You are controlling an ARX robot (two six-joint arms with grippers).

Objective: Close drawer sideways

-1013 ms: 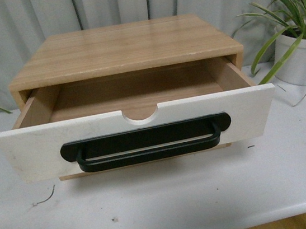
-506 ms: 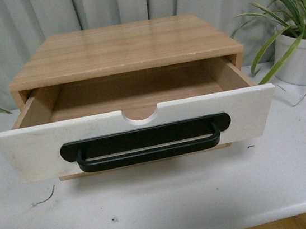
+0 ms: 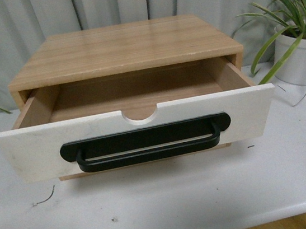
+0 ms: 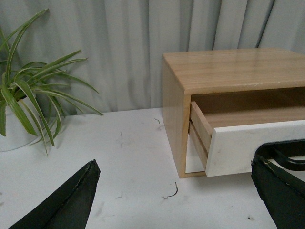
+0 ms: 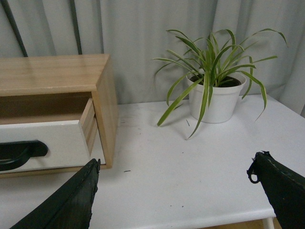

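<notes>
The drawer [image 3: 28, 150] stands pulled well out of a light wood cabinet [image 3: 122, 48]. It has a white front panel, a long black bar handle [image 3: 145, 143] and a half-round notch in its top edge. The inside looks empty. Neither gripper shows in the front view. My left gripper [image 4: 176, 188] is open, low over the table off the cabinet's left side, apart from the drawer [image 4: 233, 148]. My right gripper [image 5: 174, 183] is open, over the table off the cabinet's right side, apart from the drawer [image 5: 47, 145].
The cabinet rests on a white table [image 3: 170, 202] before grey curtains. A potted plant [image 3: 302, 44] stands at the right, also in the right wrist view [image 5: 214, 95]. Another plant [image 4: 28, 105] stands at the left. The table's front edge [image 3: 224, 224] is near.
</notes>
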